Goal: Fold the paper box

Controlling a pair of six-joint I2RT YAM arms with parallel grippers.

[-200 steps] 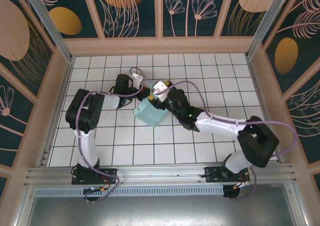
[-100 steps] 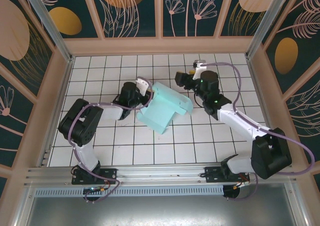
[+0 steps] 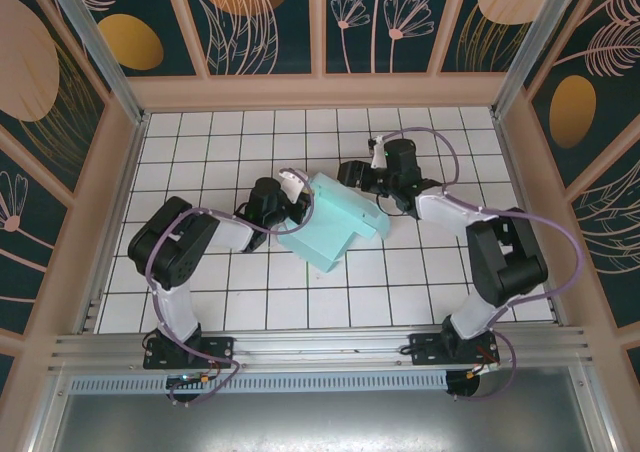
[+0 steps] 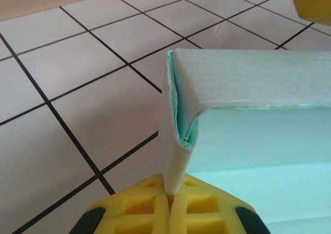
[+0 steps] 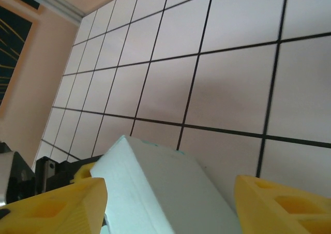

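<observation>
The paper box (image 3: 333, 224) lies in the middle of the tiled table (image 3: 250, 302), with one corner toward the arm bases. At the left edge of the box, the left gripper (image 4: 169, 205) is pinched together on a thin upright wall of card, probably so the box cannot slide. Above and just beyond the far right long wall of the box, the right gripper (image 5: 168, 203) has its fingers apart as it comes in, seemingly ready to press a fold.

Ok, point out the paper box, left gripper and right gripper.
paper box (image 3: 335, 222): top external view, broad top panel.
left gripper (image 4: 169, 205): left wrist view, between pinching fingertips.
right gripper (image 5: 168, 205): right wrist view, between fingertips.
</observation>
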